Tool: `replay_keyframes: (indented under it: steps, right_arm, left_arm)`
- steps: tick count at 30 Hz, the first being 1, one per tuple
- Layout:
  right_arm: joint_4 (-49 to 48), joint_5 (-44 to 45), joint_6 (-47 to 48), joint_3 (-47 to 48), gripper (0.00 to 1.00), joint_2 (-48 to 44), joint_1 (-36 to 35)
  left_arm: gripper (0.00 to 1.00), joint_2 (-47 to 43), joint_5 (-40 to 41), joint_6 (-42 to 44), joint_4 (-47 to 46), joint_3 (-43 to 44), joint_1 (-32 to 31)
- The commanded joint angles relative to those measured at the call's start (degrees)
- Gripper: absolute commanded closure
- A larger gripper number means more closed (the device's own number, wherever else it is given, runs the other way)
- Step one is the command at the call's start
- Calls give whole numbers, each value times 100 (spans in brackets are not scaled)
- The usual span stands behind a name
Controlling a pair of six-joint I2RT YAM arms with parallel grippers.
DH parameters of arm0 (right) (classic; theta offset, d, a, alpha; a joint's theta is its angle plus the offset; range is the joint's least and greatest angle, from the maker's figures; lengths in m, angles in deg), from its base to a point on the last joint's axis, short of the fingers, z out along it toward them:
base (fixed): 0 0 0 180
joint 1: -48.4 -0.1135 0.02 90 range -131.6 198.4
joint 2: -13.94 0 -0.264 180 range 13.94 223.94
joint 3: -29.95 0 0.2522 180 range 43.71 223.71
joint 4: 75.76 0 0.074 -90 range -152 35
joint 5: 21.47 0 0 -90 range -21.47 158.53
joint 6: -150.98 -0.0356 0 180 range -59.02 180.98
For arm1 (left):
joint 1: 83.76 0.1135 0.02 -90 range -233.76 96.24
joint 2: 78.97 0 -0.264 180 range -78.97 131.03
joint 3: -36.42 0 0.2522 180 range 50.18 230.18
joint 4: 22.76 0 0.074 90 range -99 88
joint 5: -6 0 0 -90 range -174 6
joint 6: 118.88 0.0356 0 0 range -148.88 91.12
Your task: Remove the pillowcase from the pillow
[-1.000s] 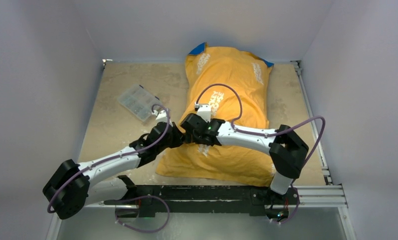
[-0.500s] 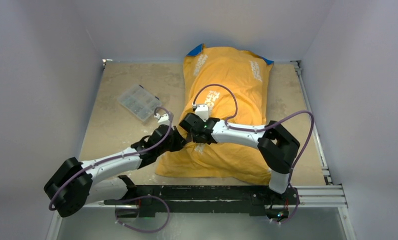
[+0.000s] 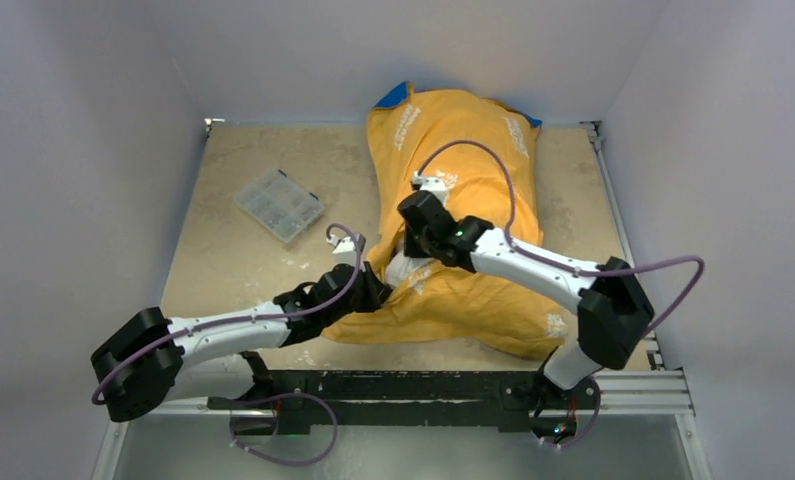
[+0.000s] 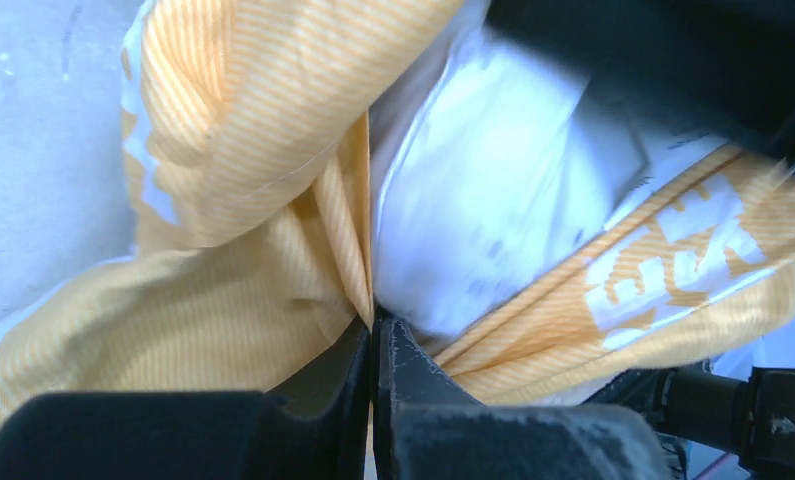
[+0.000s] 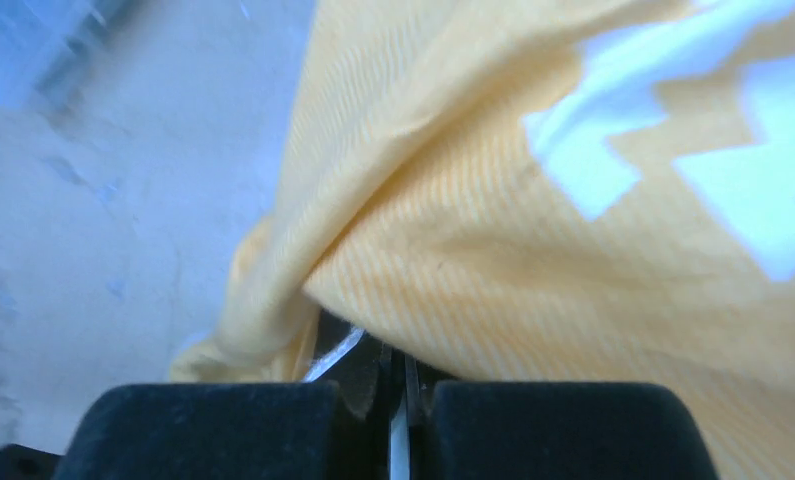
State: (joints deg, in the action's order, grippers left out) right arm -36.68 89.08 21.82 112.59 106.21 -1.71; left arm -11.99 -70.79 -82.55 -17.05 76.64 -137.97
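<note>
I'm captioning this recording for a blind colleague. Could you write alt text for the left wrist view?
The shut left gripper pinches a fold of the orange-yellow striped pillowcase. Just above the pinch, the white pillow shows bare between that fold and a white-lettered orange band at right.

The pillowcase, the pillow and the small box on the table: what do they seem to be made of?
Pillowcase: thin woven cloth with a matte finish; fine ribbed lines and soft folds show in the wrist views. Pillow: white fabric shell, smooth, slightly shiny and wrinkled; its filling is not visible. Box: probably clear hard plastic, as it is see-through with compartments.
</note>
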Motion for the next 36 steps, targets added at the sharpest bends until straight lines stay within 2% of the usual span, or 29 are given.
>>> replay_keyframes:
  steps: [1,6,18,27,31,33,34,36]
  right_arm:
    - [-1664,307,347,-49,100,-856,688]
    - [-2022,186,336,23,100,-1103,862]
    - [-2910,-1292,556,-24,100,-2302,1097]
    - [-3413,-1664,412,-66,100,-2721,1330]
    - [-3694,-1920,304,-173,100,-2775,1397]
    - [-3778,-2021,282,-279,100,-2771,1396]
    - [-3803,-2042,273,-346,100,-2761,1397]
    - [-3813,-2047,245,-505,100,-2729,1398]
  left_arm:
    - [100,-78,-30,-98,318,60,-423]
    - [100,-50,253,-52,489,109,-649]
    - [100,250,1267,-126,621,4,-722]
    - [100,1003,1164,-491,-134,-428,-722]
    - [100,1292,1306,-597,-105,-464,-722]
    - [100,1096,1352,-563,81,-399,-722]
    - [98,900,1359,-482,272,-331,-722]
    - [84,371,1354,-326,593,-160,-722]
